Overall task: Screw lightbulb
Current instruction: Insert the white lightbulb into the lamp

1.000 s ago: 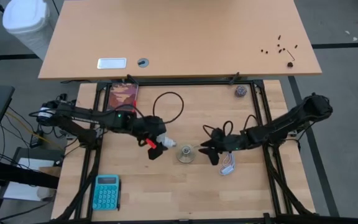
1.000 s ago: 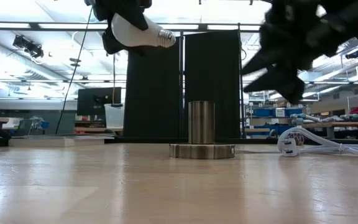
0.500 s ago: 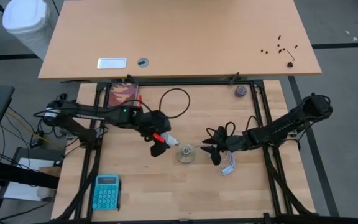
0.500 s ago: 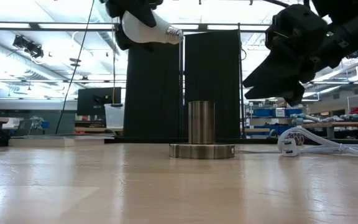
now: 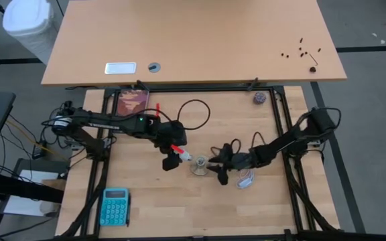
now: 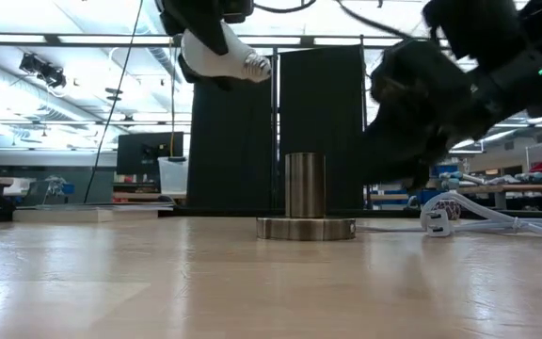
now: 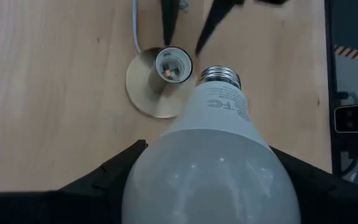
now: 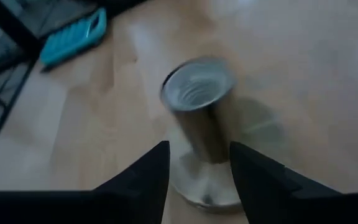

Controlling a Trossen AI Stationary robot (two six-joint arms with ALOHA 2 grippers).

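the white frosted lightbulb (image 7: pixel 211 163) hangs above the table, gripped by the left gripper (image 5: pixel 173 155), beside the round brass socket (image 7: pixel 166 73). right gripper (image 8: pixel 195 160) is part open just right of the socket. next: align the thread, then lower.

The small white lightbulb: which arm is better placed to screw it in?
Left: its gripper holds the small white lightbulb beside and above the metal socket. The right gripper is open, empty, at the socket.
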